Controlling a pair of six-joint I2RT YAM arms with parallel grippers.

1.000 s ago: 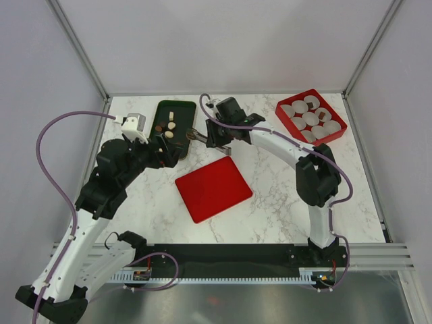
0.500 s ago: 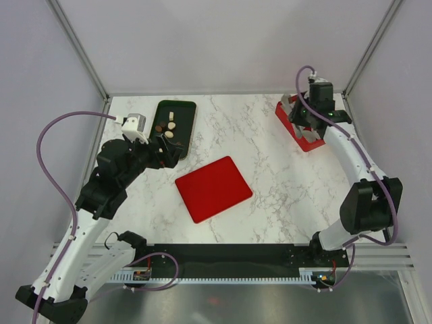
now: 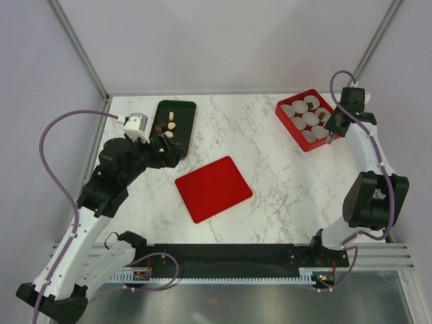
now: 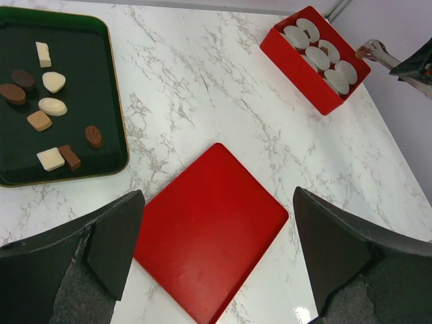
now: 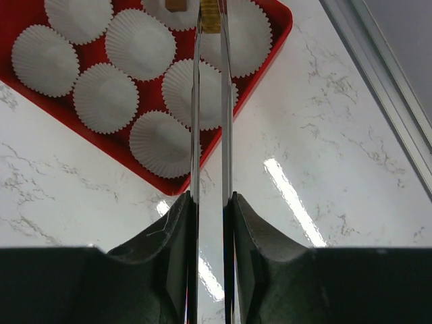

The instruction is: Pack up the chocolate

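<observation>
Several chocolates (image 4: pixel 52 82), brown, dark brown and cream, lie on a dark green tray (image 4: pixel 81 40) at the back left, also in the top view (image 3: pixel 185 111). My left gripper (image 4: pixel 217 202) is open and empty, beside that tray (image 3: pixel 160 145). My right gripper (image 5: pixel 210 199) is shut on metal tongs (image 5: pixel 195 121). The tong tips pinch a tan chocolate (image 5: pixel 210 17) above the red box (image 5: pixel 169 185) of white paper cups (image 5: pixel 106 98). A brown chocolate (image 5: pixel 175 4) sits in one far cup. The left wrist view shows the tongs (image 4: pixel 379 48) beside the box (image 4: pixel 297 64).
A flat red lid (image 3: pixel 213 187) lies on the marble table between the arms, below my left gripper (image 4: pixel 209 229). The red box (image 3: pixel 287 121) stands at the back right corner, close to the right frame rail (image 5: pixel 378 61).
My right arm has swung from beside the green tray across the table to the red box at the back right, carrying the tongs. The left arm has barely moved.
</observation>
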